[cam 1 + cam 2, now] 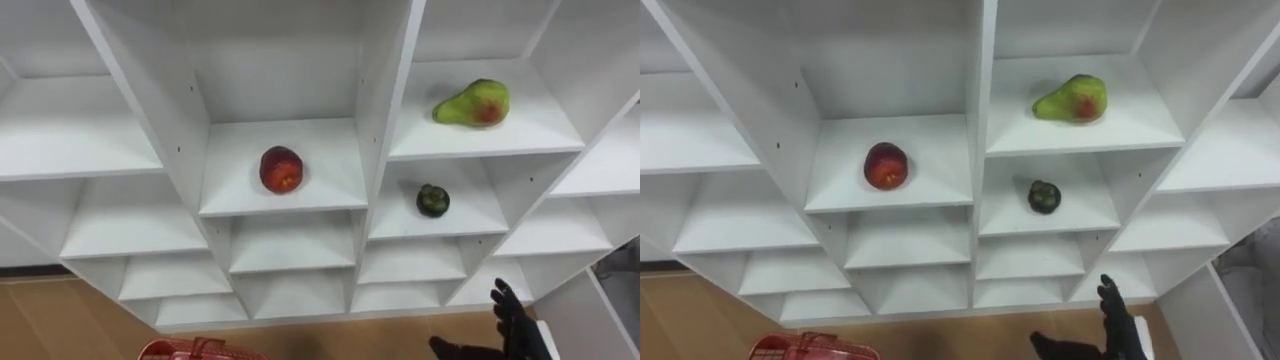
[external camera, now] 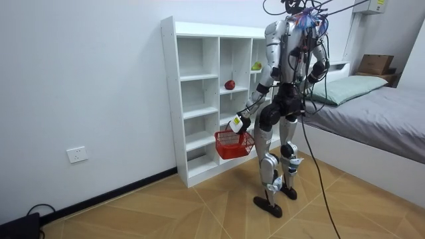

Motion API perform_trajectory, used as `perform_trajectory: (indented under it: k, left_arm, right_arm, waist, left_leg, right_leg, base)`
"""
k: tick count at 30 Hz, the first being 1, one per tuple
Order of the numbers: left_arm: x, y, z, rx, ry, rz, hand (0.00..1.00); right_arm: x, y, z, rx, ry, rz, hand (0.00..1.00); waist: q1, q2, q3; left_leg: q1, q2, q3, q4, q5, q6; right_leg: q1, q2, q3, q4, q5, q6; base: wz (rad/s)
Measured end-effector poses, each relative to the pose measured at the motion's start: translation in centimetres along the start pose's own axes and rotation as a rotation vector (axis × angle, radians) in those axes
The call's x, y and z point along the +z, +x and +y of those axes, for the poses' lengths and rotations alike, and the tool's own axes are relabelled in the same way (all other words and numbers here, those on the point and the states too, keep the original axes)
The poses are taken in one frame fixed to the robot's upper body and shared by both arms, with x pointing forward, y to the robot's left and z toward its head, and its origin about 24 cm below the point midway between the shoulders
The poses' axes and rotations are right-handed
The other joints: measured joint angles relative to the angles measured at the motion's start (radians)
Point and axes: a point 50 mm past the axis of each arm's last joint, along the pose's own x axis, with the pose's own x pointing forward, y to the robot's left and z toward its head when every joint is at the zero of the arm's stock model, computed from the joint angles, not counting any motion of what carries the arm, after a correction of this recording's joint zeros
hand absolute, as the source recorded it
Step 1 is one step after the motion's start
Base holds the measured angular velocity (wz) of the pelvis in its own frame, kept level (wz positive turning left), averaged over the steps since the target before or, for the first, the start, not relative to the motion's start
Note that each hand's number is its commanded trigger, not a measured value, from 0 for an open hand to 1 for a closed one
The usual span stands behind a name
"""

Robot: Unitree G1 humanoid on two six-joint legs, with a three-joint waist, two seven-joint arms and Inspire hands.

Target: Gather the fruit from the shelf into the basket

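The white closet (image 1: 385,110) stands right in front of me with open compartments. A red round fruit (image 1: 281,169) lies on a middle shelf. A green pear with a red blush (image 1: 472,104) lies on its side one shelf higher to the right. Below the pear sits a small dark round fruit (image 1: 432,200). My right hand (image 1: 510,325) is raised low at the right with straight fingers, well below the fruits and holding nothing. My left hand (image 2: 237,123) hangs by my hip, curled round the handle of a red wire basket (image 2: 233,145), whose rim (image 1: 200,350) shows at the bottom left.
I stand upright on a wooden floor (image 2: 199,206), close to the closet (image 2: 171,99). A bed (image 2: 378,109) lies behind me at the room view's right, with a cardboard box (image 2: 375,64) beyond it. The lower shelves hold nothing.
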Motion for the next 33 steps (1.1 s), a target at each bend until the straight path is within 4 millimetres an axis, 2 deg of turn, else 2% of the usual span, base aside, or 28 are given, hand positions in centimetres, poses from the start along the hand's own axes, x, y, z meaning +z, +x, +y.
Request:
perform_trajectory:
  k: [5,9,18,22,27,33]
  left_arm:
    - [0.4,0.0,-0.7,-0.053,0.024,-0.020,1.00]
    - [0.1,0.0,-0.8,-0.059,0.033,-0.007,1.00]
    - [0.2,0.0,-1.0,-0.091,0.038,-0.009,1.00]
    - [-0.1,-0.1,-0.9,-0.097,0.038,0.000,1.00]
    - [0.0,0.0,-0.7,-0.106,0.035,0.001,1.00]
    - [-0.1,-0.1,-0.3,-0.109,0.042,0.006,1.00]
  right_arm:
    - [2.2,0.3,0.2,-0.036,-0.028,-0.115,0.00]
    - [3.8,0.7,0.4,-0.060,-0.086,-0.198,0.00]
    - [7.5,0.6,0.3,-0.107,-0.058,-0.364,0.00]
    - [9.5,0.7,0.7,-0.125,-0.039,-0.462,0.00]
    - [10.4,1.0,0.8,-0.146,-0.028,-0.499,0.00]
    - [12.7,0.6,0.9,-0.161,-0.043,-0.621,0.00]
  waist:
    - [-0.002,0.002,-0.0007]
    - [0.003,0.003,-0.0011]
    - [0.007,-0.003,-0.0022]
    - [0.010,-0.009,0.0021]
    - [0.010,-0.023,0.0013]
    - [0.014,-0.020,0.0023]
  left_leg:
    - [0.001,0.000,0.006,0.000,0.000,0.000]
    - [-0.001,0.001,0.008,-0.001,0.000,0.000]
    - [-0.009,0.001,0.012,-0.003,0.000,0.000]
    - [-0.010,0.002,0.011,-0.003,0.000,0.000]
    - [-0.008,0.002,0.011,-0.003,0.000,0.000]
    - [-0.009,0.003,0.011,-0.003,0.000,0.000]
  right_leg:
    - [0.000,0.000,0.002,0.001,0.000,0.000]
    - [-0.015,0.006,0.028,0.009,0.002,-0.001]
    - [-0.030,0.008,0.034,0.015,0.003,0.000]
    - [-0.034,0.010,0.040,0.026,0.003,0.000]
    - [-0.032,0.010,0.040,0.025,0.004,-0.001]
    - [-0.039,0.011,0.041,0.023,0.005,-0.003]
  base:
    - [0.00]
    - [-0.14]
    - [-0.02]
    - [-0.06]
    - [0.00]
    - [0.00]
